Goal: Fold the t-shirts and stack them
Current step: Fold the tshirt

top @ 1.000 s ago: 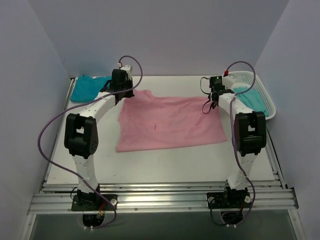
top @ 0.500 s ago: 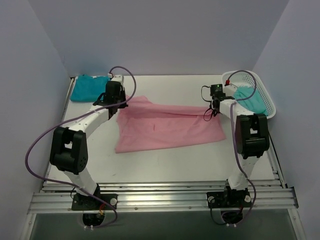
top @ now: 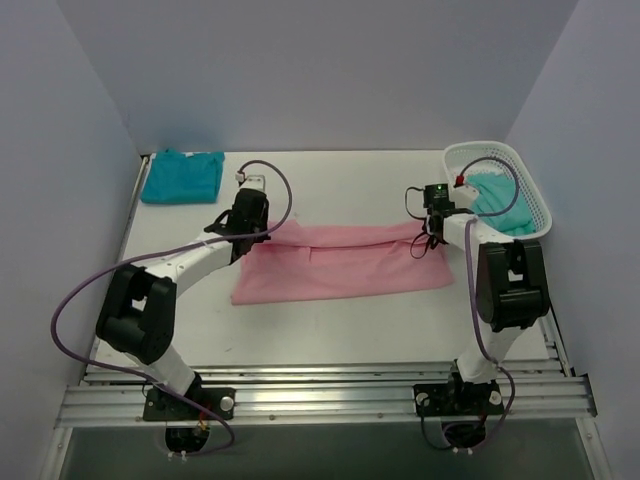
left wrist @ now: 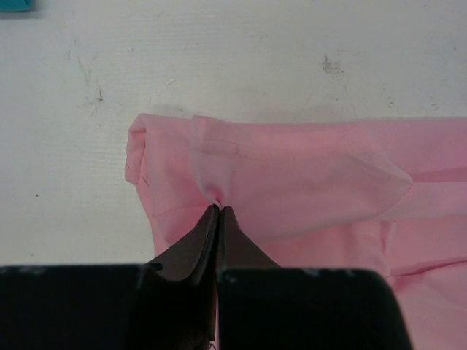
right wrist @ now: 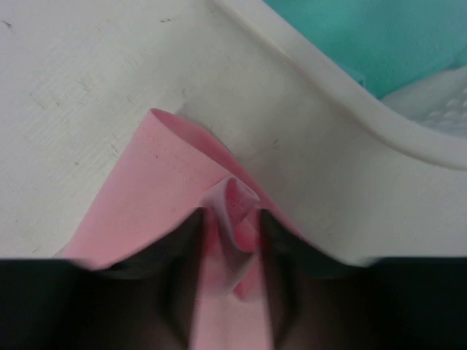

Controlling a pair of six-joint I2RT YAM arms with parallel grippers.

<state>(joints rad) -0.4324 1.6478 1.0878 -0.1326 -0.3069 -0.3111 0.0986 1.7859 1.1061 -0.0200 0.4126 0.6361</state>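
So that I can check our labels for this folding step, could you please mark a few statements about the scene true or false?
1. The left gripper is shut on the pink t-shirt. True.
2. The deep teal t-shirt lies in the basket. False: it lies folded on the table, far left; the basket holds the mint-teal t-shirt.
3. The right gripper pinches the pink t-shirt. True.
4. The pink t-shirt is stacked on the deep teal t-shirt. False: they lie apart.
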